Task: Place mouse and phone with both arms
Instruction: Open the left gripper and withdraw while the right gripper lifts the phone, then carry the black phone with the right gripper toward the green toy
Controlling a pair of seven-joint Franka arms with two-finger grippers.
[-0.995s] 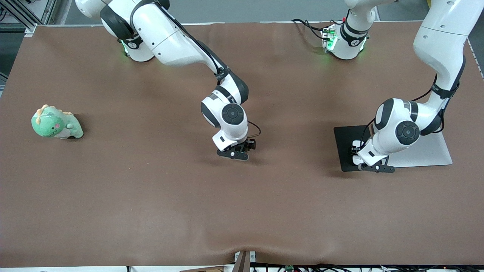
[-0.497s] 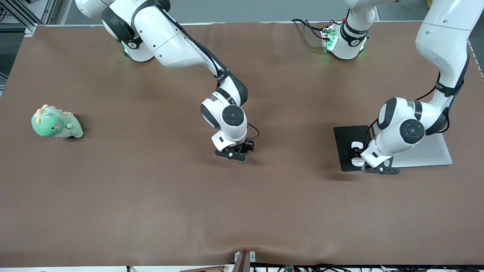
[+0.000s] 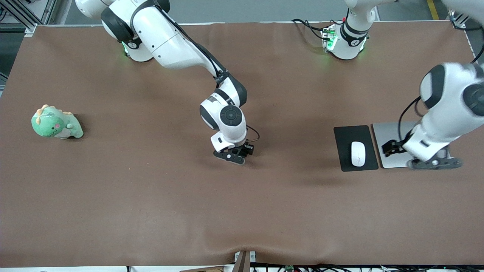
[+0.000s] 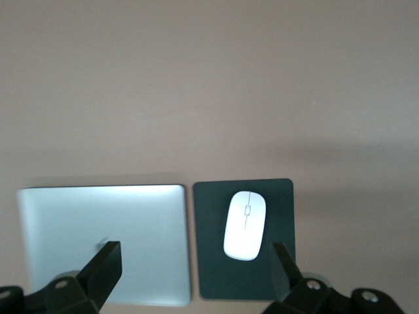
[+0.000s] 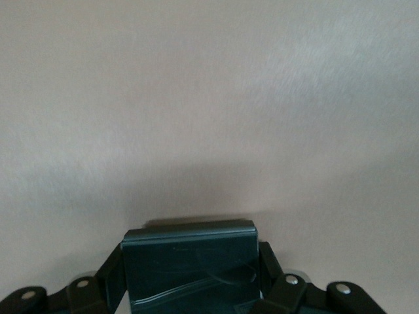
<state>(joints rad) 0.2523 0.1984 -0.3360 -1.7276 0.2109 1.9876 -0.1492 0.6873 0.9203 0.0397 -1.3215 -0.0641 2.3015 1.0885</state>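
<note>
The white mouse lies on the black mouse pad toward the left arm's end of the table; it also shows in the left wrist view. My left gripper is open and empty, raised over the silver slab beside the pad; its fingers stand wide apart. My right gripper hangs low over the middle of the table, shut on the black phone. The phone is hidden under the gripper in the front view.
A flat silver slab lies beside the mouse pad, also in the left wrist view. A green plush dinosaur sits toward the right arm's end. Brown cloth covers the table.
My left gripper let go of the mouse on the pad, rose and swung toward the left arm's end of the table. My right gripper barely shifted with the phone.
</note>
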